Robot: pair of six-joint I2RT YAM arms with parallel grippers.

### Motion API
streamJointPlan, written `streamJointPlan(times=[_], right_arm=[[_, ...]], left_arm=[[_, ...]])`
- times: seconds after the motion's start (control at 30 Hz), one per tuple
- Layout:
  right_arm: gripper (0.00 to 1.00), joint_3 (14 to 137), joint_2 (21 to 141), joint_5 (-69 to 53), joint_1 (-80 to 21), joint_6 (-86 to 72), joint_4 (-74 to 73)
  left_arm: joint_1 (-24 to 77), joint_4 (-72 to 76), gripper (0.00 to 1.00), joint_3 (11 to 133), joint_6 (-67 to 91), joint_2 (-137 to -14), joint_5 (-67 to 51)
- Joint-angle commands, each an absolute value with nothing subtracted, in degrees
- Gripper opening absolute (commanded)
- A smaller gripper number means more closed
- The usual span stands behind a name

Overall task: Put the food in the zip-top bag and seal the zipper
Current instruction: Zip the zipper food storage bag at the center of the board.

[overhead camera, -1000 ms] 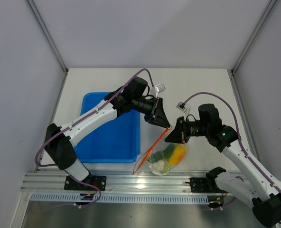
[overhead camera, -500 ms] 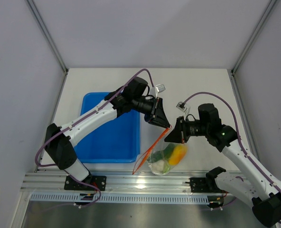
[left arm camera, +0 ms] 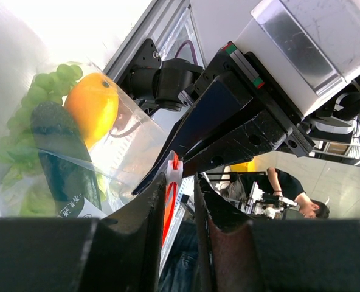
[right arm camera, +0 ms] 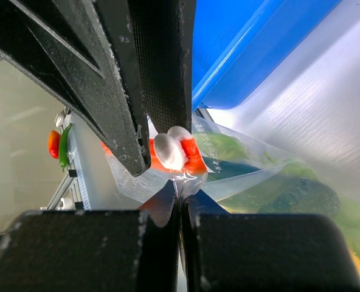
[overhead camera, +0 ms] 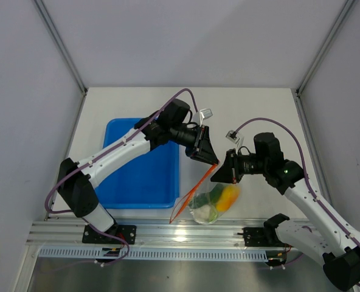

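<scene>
Item 1, left gripper (left arm camera: 181,181): jaws drawn narrow, nipping the orange-red zipper (left arm camera: 168,204), whose white slider (right arm camera: 168,149) sits right at its fingertips.

Item 2, right gripper (right arm camera: 180,196): jaws pressed together on a fold of the clear film, tip to tip with the left gripper.

Item 3, zip-top bag (overhead camera: 211,204): hangs beneath both grippers, with the zipper slanting down away from them.

Item 4, contents, inside the bag below the grippers: orange-yellow fruit (left arm camera: 93,106), green grape bunch (left arm camera: 52,82), dark green cucumber (left arm camera: 63,159), pale cabbage head (overhead camera: 203,213).

Item 5, blue tray (overhead camera: 140,176): beside the left gripper, on its outer side.
</scene>
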State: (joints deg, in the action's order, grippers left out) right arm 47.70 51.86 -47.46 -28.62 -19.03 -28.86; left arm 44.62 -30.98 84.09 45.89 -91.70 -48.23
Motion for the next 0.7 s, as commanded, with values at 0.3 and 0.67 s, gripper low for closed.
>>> streamJointPlan(times=[0.3,0.67], right_arm=[[0.00,49.92,51.68,-48.95,-28.48,-19.42,-26.98],[0.00,50.36,52.03,-49.22,-28.48,-19.07,-27.77]], left_arm=[[45.18,-30.41,0.17,84.99,45.00,-91.67,-48.78],[45.26,-31.20,0.23,85.52,45.27,-92.37,-48.25]])
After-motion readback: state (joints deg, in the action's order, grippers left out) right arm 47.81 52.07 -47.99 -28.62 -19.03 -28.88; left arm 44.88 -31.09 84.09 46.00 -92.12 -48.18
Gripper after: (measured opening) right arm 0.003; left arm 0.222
